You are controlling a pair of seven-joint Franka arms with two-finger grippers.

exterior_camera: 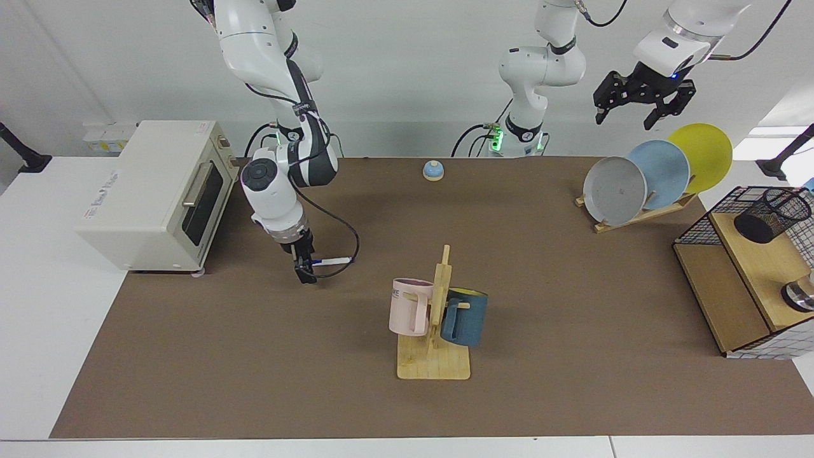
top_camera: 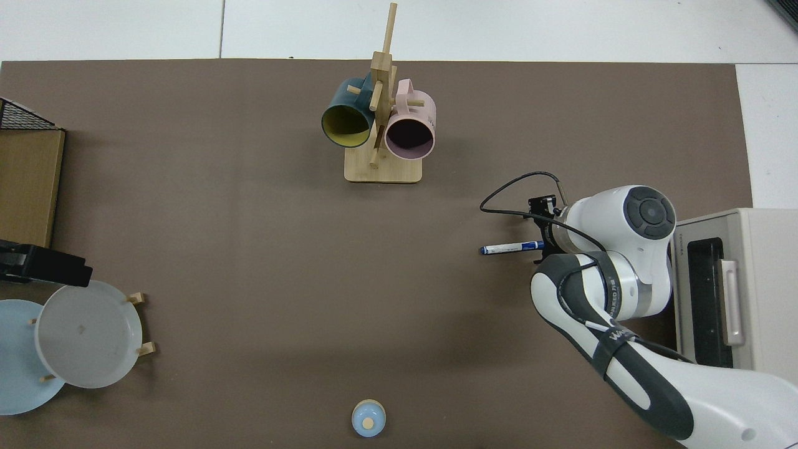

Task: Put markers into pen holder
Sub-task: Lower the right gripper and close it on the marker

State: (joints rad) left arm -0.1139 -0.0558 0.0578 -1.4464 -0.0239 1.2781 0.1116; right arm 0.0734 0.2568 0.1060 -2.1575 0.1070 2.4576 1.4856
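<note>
Marker on mat at right pincer, pen holder on shelf

Blue-capped white marker flat; mesh holder upright.

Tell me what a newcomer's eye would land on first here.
First, the right claw, down on the marker lying on the brown mat beside the toaster oven. Next, the pink mug and blue mug hanging mid-table. The left claw waits open above the plates; the pen holder sits far from the marker.
</note>
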